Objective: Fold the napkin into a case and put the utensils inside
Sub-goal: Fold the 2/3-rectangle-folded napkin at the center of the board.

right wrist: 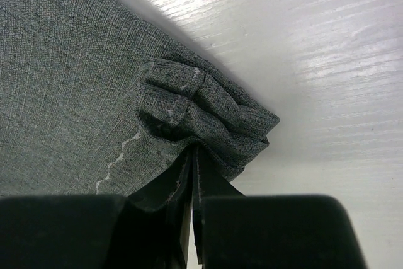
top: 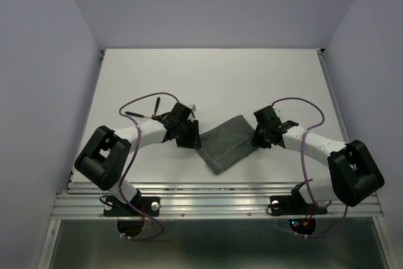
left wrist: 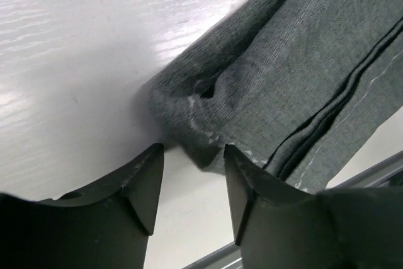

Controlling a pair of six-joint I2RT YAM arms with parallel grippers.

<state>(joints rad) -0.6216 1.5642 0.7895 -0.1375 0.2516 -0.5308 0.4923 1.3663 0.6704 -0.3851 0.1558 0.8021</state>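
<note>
I judge I am in the folding part of the job: the napkin (top: 225,146) lies on the bench (top: 220,74) as a slanted, layered strip between my two pincers, not yet a closed pouch. My right pincer (right wrist: 192,181) is clenched on the napkin's near corner, where the cloth bunches into small pleats just ahead of the tips. My left pincer (left wrist: 189,184) is released, its fingers (left wrist: 141,181) spread low over the bench. The opposite end of the napkin, with its rumpled corner and doubled hem, sits just ahead of the gap and up against the right-hand finger; I cannot tell whether it touches. The next move, as I read it, calls for closing my left pincer on that corner without catching only the top layer, then carrying both ends together so the fold stays square. The bunching at my right tips could let a layer slip. Both my arms reach forward with elbows out and forearms angled inward, wrists low and facing each other across the cloth. The cutlery (top: 140,115), which appears to be two thin dark sticks, lies behind and outside my left pincer, well apart from the napkin.
</note>
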